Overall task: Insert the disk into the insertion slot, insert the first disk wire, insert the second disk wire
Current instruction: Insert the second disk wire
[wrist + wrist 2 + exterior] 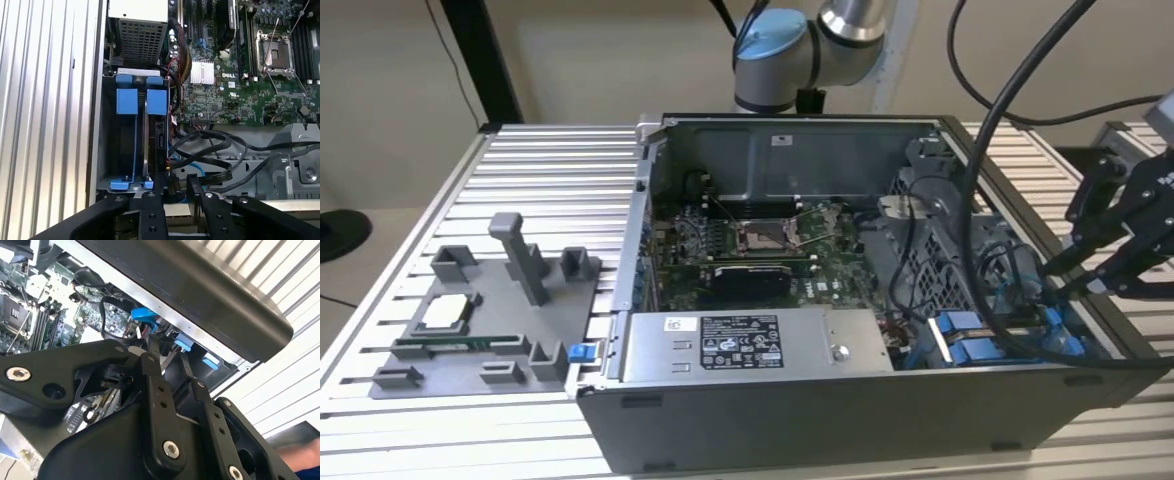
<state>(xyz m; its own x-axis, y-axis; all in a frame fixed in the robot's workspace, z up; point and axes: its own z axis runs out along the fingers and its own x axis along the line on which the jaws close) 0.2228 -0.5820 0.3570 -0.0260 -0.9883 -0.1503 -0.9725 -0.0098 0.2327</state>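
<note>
1. I see the case (pixel 854 420) lying open on the slatted table (pixel 547 180), with the arm (pixel 814 50) reaching in from the exterior view's right.
2. The gripper (pixel 1067 280) hangs at the exterior view's right, over the corner of the case that houses the drives.
3. The disk (pixel 157 105) sits in the slot (pixel 112 150), its blue carrier tab turned towards the power supply (pixel 137 35). In the exterior view its blue tab (pixel 961 325) shows just beside the power supply's (pixel 734 345) end, on the exterior view's right.
4. A second blue carrier (pixel 126 100) lies alongside the disk in the same bay, between it and the case wall.
5. In the first wrist view the gripper (pixel 175 182) is at the end of the disk by the lower blue tabs, just above it. A bundle of black cables (pixel 215 142) and one thin blue cable (pixel 200 165) run past on the motherboard side.
6. In the second wrist view the gripper (pixel 165 352) points down at the same spot, with blue plastic parts just beyond its tip.
7. Something dark lies at the gripper's tip, but the gripper is apart, not clamped on it.
8. The CPU socket (pixel 761 237) lies bare in the middle of the motherboard, well apart from the gripper.
9. A grey fixture (pixel 467 340) with a few parts stands on the table at the exterior view's left, outside the case.
</note>
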